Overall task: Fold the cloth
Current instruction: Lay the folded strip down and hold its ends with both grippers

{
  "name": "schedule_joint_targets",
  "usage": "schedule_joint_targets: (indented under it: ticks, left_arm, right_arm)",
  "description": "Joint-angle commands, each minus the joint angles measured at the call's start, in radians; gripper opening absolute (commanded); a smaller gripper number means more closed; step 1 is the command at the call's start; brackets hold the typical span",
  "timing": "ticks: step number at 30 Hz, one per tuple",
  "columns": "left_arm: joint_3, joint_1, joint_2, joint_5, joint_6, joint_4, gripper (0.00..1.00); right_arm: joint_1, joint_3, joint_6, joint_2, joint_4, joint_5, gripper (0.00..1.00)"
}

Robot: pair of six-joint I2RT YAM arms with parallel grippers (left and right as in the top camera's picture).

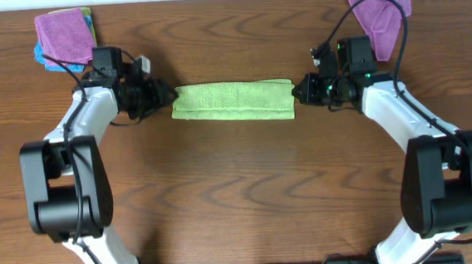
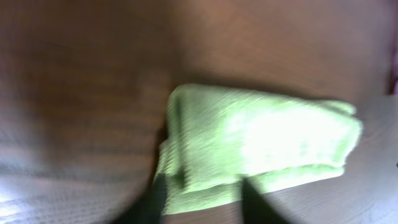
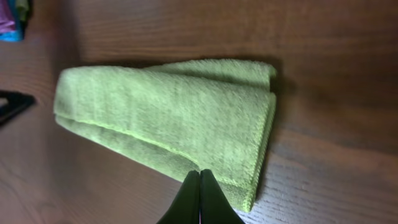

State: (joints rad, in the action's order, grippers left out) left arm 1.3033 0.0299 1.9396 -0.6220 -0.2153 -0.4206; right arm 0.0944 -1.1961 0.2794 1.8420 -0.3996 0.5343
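Note:
The lime-green cloth (image 1: pixel 234 100) lies folded into a long narrow strip on the wooden table, at the middle of the far half. My left gripper (image 1: pixel 165 95) is at its left end. The left wrist view is blurred; there the two fingers (image 2: pixel 208 199) stand apart, with the near edge of the cloth (image 2: pixel 261 137) between them. My right gripper (image 1: pixel 300 90) is at the cloth's right end. In the right wrist view its fingers (image 3: pixel 200 173) are pressed together, their tips at the edge of the cloth (image 3: pixel 174 118), which lies flat in layers.
A purple cloth on top of blue and green ones (image 1: pixel 63 36) lies at the far left corner. Another purple cloth (image 1: pixel 381 9) lies at the far right, under the right arm's cable. Bare wood (image 1: pixel 240 190) spans the near half of the table.

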Motion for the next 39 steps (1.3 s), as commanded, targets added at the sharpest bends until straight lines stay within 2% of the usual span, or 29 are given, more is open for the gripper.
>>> schedule_joint_targets:
  ticks: [1, 7, 10, 22, 25, 26, 27, 29, 30, 32, 39]
  left_arm:
    - [0.072, -0.021, -0.075, 0.031, 0.059, 0.012, 0.08]
    - [0.077, -0.109, -0.047, 0.281, 0.061, 0.029, 0.05]
    - [0.076, -0.153, -0.016, 0.348, 0.080, 0.032, 0.06]
    - [0.075, -0.214, 0.111, 0.371, 0.089, 0.042, 0.06]
    - [0.074, -0.214, 0.131, 0.378, 0.089, 0.026, 0.06]
    - [0.074, -0.214, 0.139, 0.378, 0.089, 0.018, 0.06]
    - [0.074, -0.214, 0.148, 0.378, 0.088, 0.008, 0.06]
    - [0.074, -0.214, 0.164, 0.377, 0.088, -0.023, 0.06]
    - [0.074, -0.214, 0.169, 0.377, 0.088, -0.038, 0.06]
    - [0.074, -0.214, 0.177, 0.373, 0.088, -0.066, 0.06]
    - [0.074, -0.214, 0.179, 0.373, 0.089, -0.080, 0.06]
  right_arm:
    - [0.025, -0.086, -0.074, -0.033, -0.050, -0.063, 0.01]
    - [0.091, -0.119, -0.094, -0.029, -0.110, -0.291, 0.01]
    - [0.101, -0.119, -0.094, -0.028, -0.132, -0.340, 0.01]
    - [0.087, -0.118, -0.095, -0.027, -0.172, -0.344, 0.01]
    - [0.087, -0.117, -0.095, -0.017, -0.179, -0.343, 0.05]
    - [0.087, -0.117, -0.095, -0.014, -0.182, -0.341, 0.10]
    - [0.087, -0.117, -0.095, -0.008, -0.185, -0.339, 0.24]
    - [0.084, -0.116, -0.095, -0.004, -0.201, -0.325, 0.61]
    - [0.080, -0.116, -0.098, -0.003, -0.206, -0.314, 0.68]
    - [0.066, -0.116, -0.106, 0.005, -0.216, -0.273, 0.73]
    - [-0.002, -0.116, -0.117, 0.095, -0.202, -0.012, 0.71]
